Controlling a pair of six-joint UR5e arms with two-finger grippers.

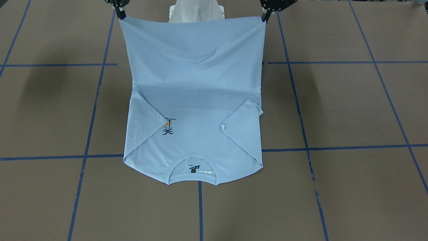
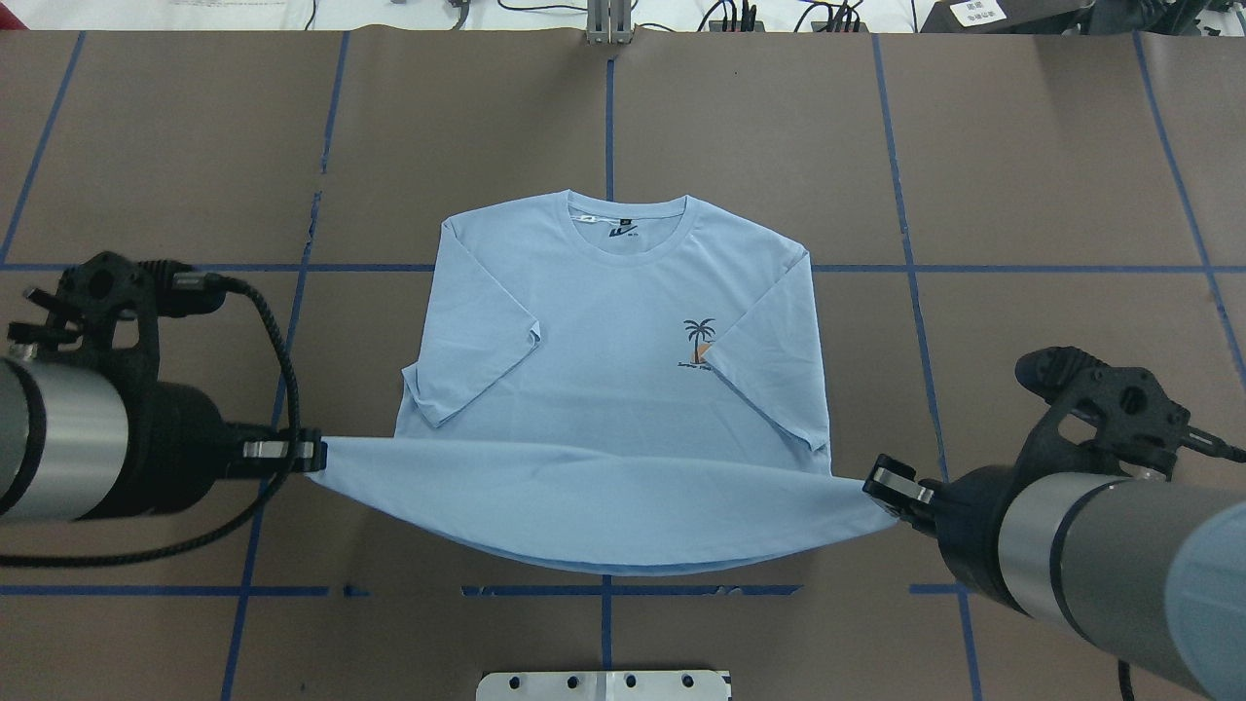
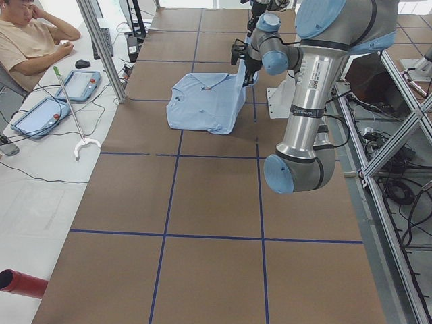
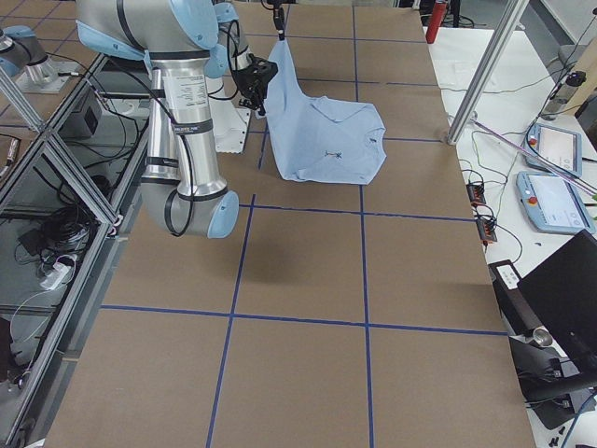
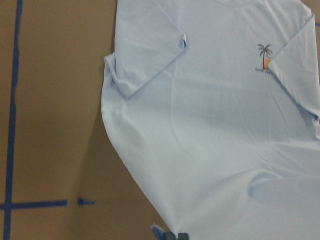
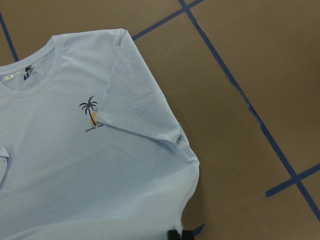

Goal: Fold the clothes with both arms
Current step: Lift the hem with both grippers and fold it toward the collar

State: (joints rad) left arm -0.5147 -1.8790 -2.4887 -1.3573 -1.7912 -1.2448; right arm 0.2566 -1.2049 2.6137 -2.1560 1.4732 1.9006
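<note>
Collar (image 1: 193,174) and tag lay closest to the front-facing camera, at the end of the light blue T-shirt (image 2: 604,389) farthest from the robot. The T-shirt lay face up in the middle of the table (image 2: 1022,195) with its palm print (image 2: 698,343) showing. Both short sleeves (image 2: 477,331) were folded inward over the chest, and one sleeve edge touched the print. The chest half rested flat on the table. The hem (image 2: 604,506) was raised off it, stretched into a smooth sheet between the two arms.

The left claw (image 2: 310,455) was pinched closed on one hem corner and the right claw (image 2: 888,484) on the other. Neither held anything else, and both hung at about the same height on the robot's side of the table.

The step in hand appeared to be the bottom-to-top fold, with the hem lifted but not yet carried over. The next move would likely call for both arms to travel toward the collar together, keeping the cloth taut, lower the hem along the shoulders without disturbing the sleeves, then let go.

Blue tape lines (image 2: 608,117) crossed the brown table. A white pedestal base (image 1: 197,11) stood behind the hem, and a person (image 3: 30,40) sat at a side desk.
</note>
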